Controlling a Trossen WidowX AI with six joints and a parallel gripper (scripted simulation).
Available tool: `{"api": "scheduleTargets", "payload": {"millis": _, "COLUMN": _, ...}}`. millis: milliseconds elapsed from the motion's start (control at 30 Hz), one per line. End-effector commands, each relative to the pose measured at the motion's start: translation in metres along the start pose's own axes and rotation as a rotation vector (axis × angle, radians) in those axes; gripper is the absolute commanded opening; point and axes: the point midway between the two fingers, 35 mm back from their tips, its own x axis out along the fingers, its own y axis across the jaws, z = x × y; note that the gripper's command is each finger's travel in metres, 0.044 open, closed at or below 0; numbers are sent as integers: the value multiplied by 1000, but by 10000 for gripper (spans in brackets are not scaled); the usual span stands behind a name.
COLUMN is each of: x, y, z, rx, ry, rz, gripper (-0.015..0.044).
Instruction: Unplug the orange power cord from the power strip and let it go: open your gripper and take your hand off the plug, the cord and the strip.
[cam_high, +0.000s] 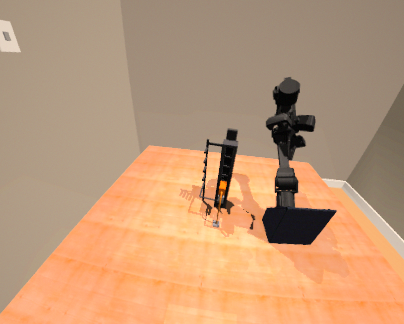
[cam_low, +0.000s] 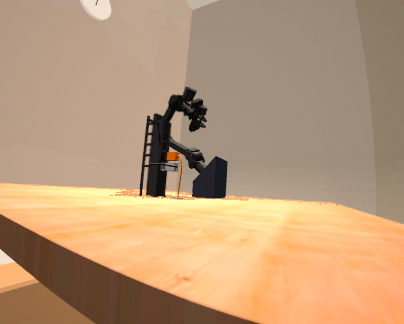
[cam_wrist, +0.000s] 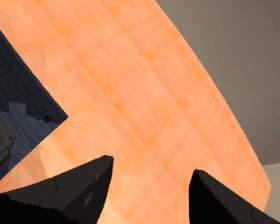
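The orange plug (cam_high: 223, 186) (cam_low: 172, 156) sits against the front of the upright black power strip (cam_high: 228, 162) (cam_low: 158, 177), in its lower half; whether its prongs are fully seated cannot be told. Its thin orange cord (cam_high: 219, 211) (cam_low: 181, 175) hangs down to the table. My gripper (cam_wrist: 152, 173) (cam_low: 199, 126) is partly open, with nothing between its fingers. It is held high on the right of the strip, well apart from plug and cord. The wrist view shows neither plug nor strip.
A black ladder-like rack (cam_high: 204, 170) (cam_low: 145, 155) stands beside the strip. A grey block (cam_low: 170, 167) is just under the orange plug. The dark blue arm base (cam_high: 295, 227) (cam_low: 216, 180) (cam_wrist: 25, 95) stands right of the strip on the wooden table (cam_high: 150, 260) (cam_low: 225, 240) (cam_wrist: 130, 75).
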Motion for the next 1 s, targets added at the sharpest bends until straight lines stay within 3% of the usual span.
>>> {"api": "scheduleTargets", "payload": {"millis": 0, "x": 37, "y": -35, "z": -50, "rx": 279, "ry": 204, "rz": 90, "gripper": 160}}
{"api": "scheduleTargets", "payload": {"millis": 433, "x": 123, "y": -52, "z": -202, "rx": 829, "ry": 821, "rz": 300, "gripper": 160}}
{"api": "scheduleTargets", "payload": {"millis": 967, "x": 119, "y": -48, "z": -207, "rx": 834, "ry": 829, "rz": 303, "gripper": 160}}
